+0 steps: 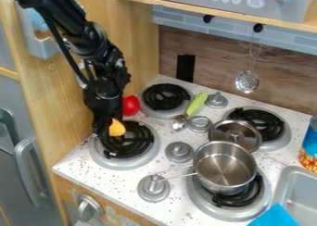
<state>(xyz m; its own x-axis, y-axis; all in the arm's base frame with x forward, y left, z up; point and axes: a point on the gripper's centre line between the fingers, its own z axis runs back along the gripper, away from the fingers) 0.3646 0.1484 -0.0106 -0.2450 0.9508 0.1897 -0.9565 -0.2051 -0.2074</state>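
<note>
Fingers (108, 133) — spread unclear — by a yellow object (116, 128), with uncovered steel pot (224, 167) on a burner (238, 198), lid (234, 130) behind.

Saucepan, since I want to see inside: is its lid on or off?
Off: the saucepan shows its metal inside, and the pot lid lies behind it.

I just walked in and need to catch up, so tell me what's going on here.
The robot arm's black tool is down over the front-left black coil burner, right by a small yellow-orange piece; whether it grips it, I cannot tell. A smooth red object lies just behind. A shiny steel saucepan sits on the front-right burner.
</note>
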